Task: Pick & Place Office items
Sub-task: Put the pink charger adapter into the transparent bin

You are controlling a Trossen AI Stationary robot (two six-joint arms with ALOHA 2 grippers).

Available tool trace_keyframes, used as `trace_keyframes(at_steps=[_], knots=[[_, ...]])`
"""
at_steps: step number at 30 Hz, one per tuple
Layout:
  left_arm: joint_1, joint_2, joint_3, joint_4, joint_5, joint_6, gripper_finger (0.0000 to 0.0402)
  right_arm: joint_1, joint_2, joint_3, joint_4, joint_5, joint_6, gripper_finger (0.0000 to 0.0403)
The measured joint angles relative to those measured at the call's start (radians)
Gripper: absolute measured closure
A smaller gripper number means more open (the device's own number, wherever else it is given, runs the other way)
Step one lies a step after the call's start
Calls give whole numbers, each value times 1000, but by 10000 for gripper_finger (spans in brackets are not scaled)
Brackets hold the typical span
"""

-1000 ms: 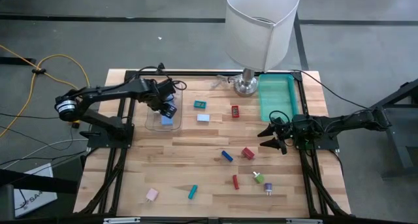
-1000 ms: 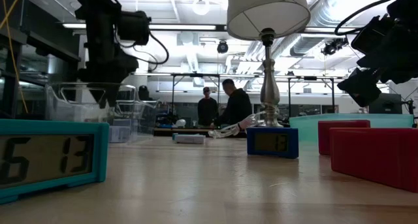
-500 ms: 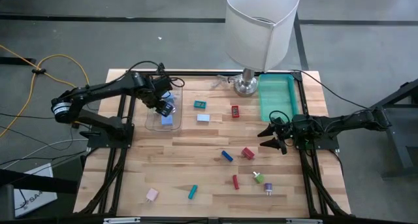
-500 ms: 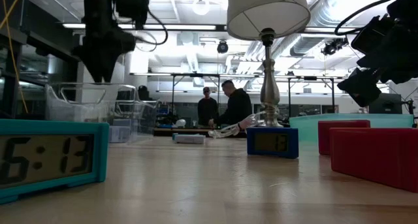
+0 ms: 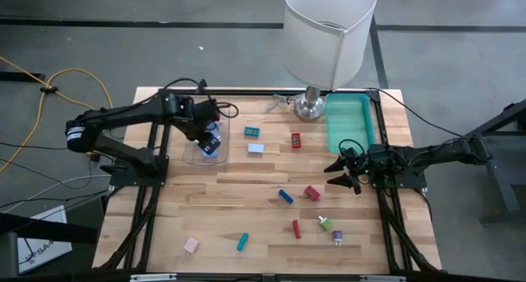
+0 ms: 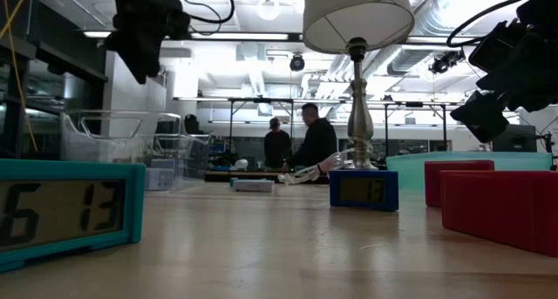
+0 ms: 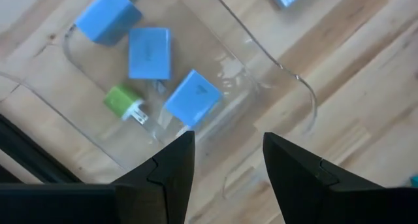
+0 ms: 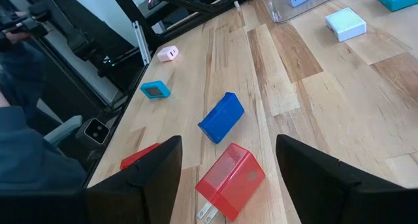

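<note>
Left wrist view: left hand [image 7: 225, 162], fingers narrowly apart and empty, hangs above the clear tray [image 7: 297, 87] (blue blocks [image 7: 193, 98] inside); lift straight, avoid its rim.

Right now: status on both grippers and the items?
Left gripper open, empty, above clear bin. Blue blocks lie in bin. Right gripper open, waiting at right edge. Nothing in the way.

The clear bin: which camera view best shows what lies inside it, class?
The left wrist view. It looks straight down into the clear bin, showing three blue blocks and a green plug. The high view shows the bin small, half hidden by the left claw. The low view shows only its side wall.
</note>
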Motion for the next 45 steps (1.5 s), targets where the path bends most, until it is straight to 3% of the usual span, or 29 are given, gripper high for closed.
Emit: trace_keyframes(at_steps=[13, 35, 45], knots=[[-166, 0, 0, 2, 5, -21, 227, 0, 0, 0, 0, 0, 0, 167], [-788, 0, 1, 85, 6, -121, 227, 0, 0, 0, 0, 0, 0, 167], [-1009, 1, 1, 129, 5, -158, 227, 0, 0, 0, 0, 0, 0, 167]])
